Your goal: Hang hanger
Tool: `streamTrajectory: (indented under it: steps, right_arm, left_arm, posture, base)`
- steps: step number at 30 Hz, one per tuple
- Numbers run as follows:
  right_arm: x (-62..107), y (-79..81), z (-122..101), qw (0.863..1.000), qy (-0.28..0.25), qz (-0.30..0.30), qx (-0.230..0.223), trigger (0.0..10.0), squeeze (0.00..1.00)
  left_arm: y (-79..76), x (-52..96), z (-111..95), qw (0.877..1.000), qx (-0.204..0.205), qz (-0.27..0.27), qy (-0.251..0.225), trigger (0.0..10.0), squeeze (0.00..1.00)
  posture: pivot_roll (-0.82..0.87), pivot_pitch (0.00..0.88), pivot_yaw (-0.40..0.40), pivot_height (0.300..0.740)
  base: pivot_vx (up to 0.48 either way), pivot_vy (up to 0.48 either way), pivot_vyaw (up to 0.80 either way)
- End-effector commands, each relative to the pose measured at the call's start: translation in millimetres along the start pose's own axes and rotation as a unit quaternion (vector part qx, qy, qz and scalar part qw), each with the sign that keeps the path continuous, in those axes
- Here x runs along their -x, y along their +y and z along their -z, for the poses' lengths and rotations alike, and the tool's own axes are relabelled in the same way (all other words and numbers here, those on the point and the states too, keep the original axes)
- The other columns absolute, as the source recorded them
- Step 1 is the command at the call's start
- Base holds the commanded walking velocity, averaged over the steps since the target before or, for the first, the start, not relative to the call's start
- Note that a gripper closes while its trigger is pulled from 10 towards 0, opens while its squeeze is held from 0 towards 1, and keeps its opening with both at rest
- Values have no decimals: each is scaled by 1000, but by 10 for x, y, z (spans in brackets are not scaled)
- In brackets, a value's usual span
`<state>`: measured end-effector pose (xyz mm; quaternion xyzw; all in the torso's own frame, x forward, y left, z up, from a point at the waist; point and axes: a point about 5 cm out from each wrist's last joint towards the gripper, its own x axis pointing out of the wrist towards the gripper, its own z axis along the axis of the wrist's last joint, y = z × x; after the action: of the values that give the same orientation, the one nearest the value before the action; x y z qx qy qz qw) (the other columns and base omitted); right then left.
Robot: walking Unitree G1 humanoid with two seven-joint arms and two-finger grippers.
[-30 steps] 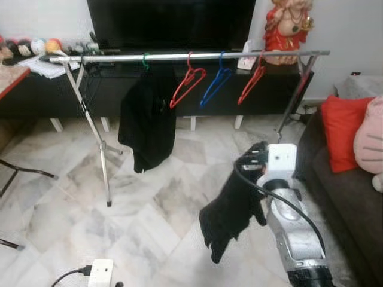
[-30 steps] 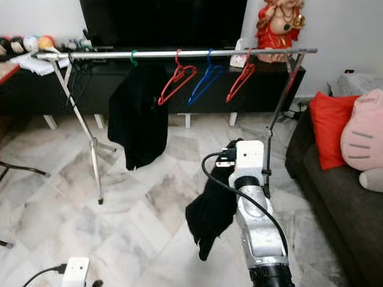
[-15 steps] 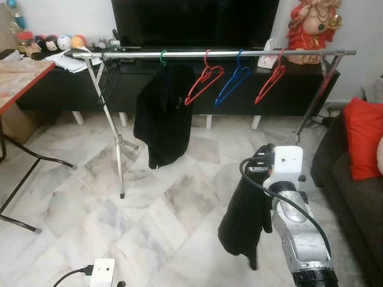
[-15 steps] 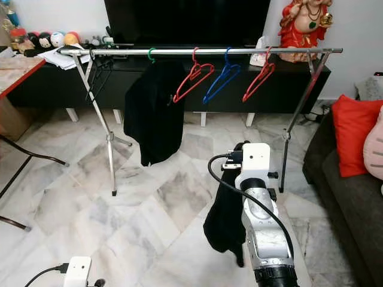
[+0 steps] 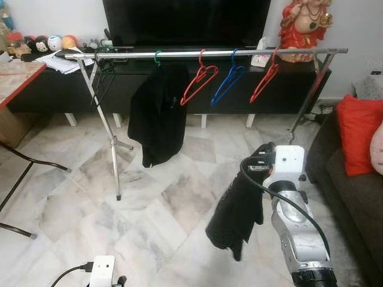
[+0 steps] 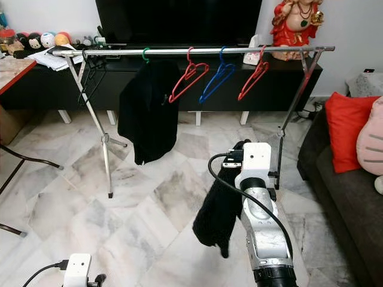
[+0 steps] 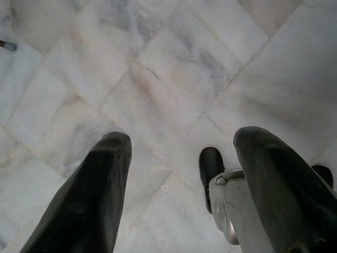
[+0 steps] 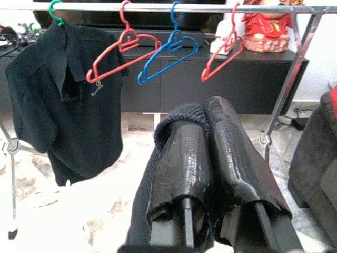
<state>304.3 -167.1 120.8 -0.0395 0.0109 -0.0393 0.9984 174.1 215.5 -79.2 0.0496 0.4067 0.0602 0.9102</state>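
Observation:
A silver clothes rail (image 5: 203, 54) spans the room in front of me. On it hang a black shirt (image 5: 157, 113) on a green hanger (image 5: 157, 58), a red hanger (image 5: 199, 84), a blue hanger (image 5: 227, 84) and another red hanger (image 5: 265, 81). My right gripper (image 8: 208, 113) is shut on a black garment (image 5: 236, 209), which dangles from it above the floor, below and short of the rail's right half. Any hanger inside that garment is hidden. My left gripper (image 7: 179, 142) hangs open over the marble floor.
A dark sofa (image 5: 359, 197) with a red cushion (image 5: 359, 140) stands close on the right. A black TV console (image 5: 54, 89) runs behind the rail. A table (image 5: 15, 72) is at the left. A white box with a cable (image 5: 102, 269) near me is part of my left gripper.
The camera has shifted, so the whole scene slid sideways. The held garment has swung a little under my right gripper. The grip is the same.

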Motion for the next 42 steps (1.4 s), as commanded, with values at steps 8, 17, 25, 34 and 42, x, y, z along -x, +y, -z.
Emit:
streamTrajectory:
  steps: [8, 17, 25, 34, 42]
  right_arm:
    - [-34, -15, -111, 1000, -25, 9, -5, 10000, 0]
    - [-37, -48, -97, 1000, -19, 21, -6, 10000, 0]
    - [-32, -27, -119, 999, -28, 18, -7, 10000, 0]
    - [-43, -27, -126, 999, -32, 17, -6, 10000, 0]
    - [-51, -11, -111, 999, -30, 14, -3, 10000, 0]
  left_arm:
    - [30, 0, 12, 1000, 6, -2, 6, 10000, 0]
    - [29, 2, 23, 1000, 6, -1, 9, 10000, 0]
    - [20, 2, 23, 1000, 5, 0, 9, 10000, 0]
    - [19, 0, 19, 1000, 4, 0, 9, 10000, 0]
    - [14, -7, -3, 1000, 2, 2, 7, 10000, 0]
  posture:
    - [-75, 0, 4, 740]
    - [-76, 0, 4, 740]
    - [-76, 0, 3, 740]
    - [-75, 0, 4, 740]
    - [-72, 0, 5, 740]
  base:
    - [223, 0, 0]
    - [254, 0, -267]
    - [255, 0, -366]
    - [252, 0, 0]
    - [254, 0, 0]
